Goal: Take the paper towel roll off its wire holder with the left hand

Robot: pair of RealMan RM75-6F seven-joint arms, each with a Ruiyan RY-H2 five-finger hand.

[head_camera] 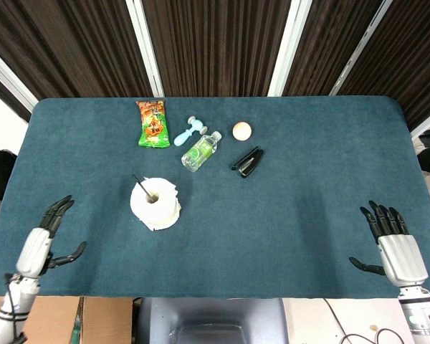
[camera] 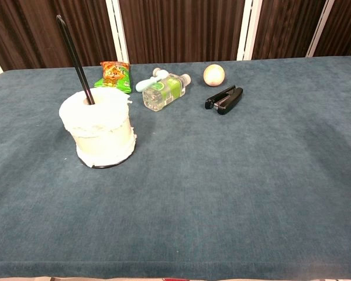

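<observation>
Left hand (head_camera: pixel 41 242) to roll (head_camera: pixel 155 203): bare counter (head_camera: pixel 308 186) between, nothing in the way.
Above roll: holder rod (camera: pixel 76 58) sticks up, tilted.
Behind roll: bottle (head_camera: pixel 201 150), snack bag (head_camera: pixel 151 123), well apart.

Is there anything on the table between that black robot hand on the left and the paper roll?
Nothing: in the head view only bare blue tablecloth separates the left hand from the paper towel roll.

Toward the far side of the blue tabletop (head_camera: pixel 287 208) lies a loose row of odds and ends: a green and orange snack packet (head_camera: pixel 152 123), a pale blue roller (head_camera: pixel 190 130) just beside a clear bottle (head_camera: pixel 201 150) lying on its side, a small pale ball (head_camera: pixel 242 130), and a black stapler (head_camera: pixel 249 162).
</observation>
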